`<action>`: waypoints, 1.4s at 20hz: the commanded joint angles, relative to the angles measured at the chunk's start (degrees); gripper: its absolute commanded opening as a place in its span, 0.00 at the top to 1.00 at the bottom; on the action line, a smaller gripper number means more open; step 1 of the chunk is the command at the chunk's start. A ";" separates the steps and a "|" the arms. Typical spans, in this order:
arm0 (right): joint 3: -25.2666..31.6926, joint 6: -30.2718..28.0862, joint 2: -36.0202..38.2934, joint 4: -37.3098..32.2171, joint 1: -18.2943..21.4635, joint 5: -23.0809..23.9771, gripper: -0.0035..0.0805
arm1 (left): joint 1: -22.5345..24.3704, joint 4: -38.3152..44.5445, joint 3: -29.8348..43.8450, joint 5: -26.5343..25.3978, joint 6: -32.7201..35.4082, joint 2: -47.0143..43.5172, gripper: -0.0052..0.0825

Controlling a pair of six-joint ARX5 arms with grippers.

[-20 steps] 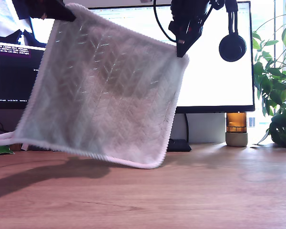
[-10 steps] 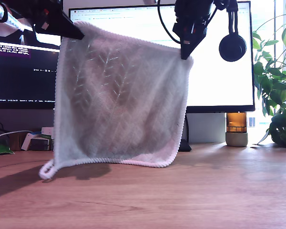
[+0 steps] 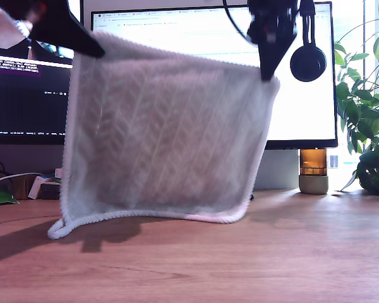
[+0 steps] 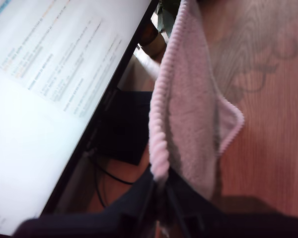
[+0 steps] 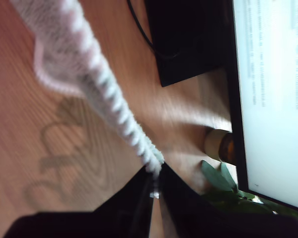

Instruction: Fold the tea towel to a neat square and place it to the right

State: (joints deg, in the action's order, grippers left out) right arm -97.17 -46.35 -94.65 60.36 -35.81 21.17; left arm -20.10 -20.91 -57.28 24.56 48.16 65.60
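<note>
Tea towel (image 3: 164, 139) hanging as a flat sheet between two grippers in front of the monitor (image 3: 303, 101). My first gripper (image 3: 95, 50) pinches one upper corner and my second gripper (image 3: 265, 72) pinches the other. The cloth hangs below both, and its top hem spans the gap between them. The lower corner beneath my first gripper curls onto the wooden desk (image 3: 240, 265). The corner beneath my second gripper hangs at desk level; contact cannot be judged.

First wrist view: my first gripper (image 4: 159, 191) has its jaws pressed together on the beaded hem, and the tea towel (image 4: 188, 99) runs away from the jaws above the desk, beside the bright screen (image 4: 49, 99).

Second wrist view: my second gripper (image 5: 154, 186) is likewise clamped on the hem of the tea towel (image 5: 109, 109). An amber bottle (image 5: 221, 144) and plant leaves (image 5: 216, 178) lie close by its jaws.

Only the exterior view shows the faint herringbone weave, the headphones (image 3: 307, 62) beside my second gripper and a dark screen (image 3: 25, 95) behind my first.

Text on both screens is too small or blurred to read.
</note>
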 commanded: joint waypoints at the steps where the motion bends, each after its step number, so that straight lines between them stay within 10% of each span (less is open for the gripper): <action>1: -3.02 1.44 0.13 3.43 -0.98 -1.31 0.97 | 0.15 -1.97 -1.70 0.83 -0.15 -1.68 0.97; 11: -9.09 5.81 -0.77 15.50 -1.60 -14.62 0.97 | 0.11 -13.79 -8.44 6.60 -0.17 -1.38 0.97; 24: -9.09 4.63 -5.16 -7.82 0.96 1.22 0.97 | 2.14 8.59 -8.46 -2.14 2.89 8.50 0.97; 28: -9.09 6.23 -5.18 -2.05 0.92 -3.28 0.97 | 2.08 -0.33 -8.46 -1.11 1.31 8.61 0.97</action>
State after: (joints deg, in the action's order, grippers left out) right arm -106.76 -40.88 -100.62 56.49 -34.57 19.57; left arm -17.87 -19.05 -65.80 22.92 49.84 74.32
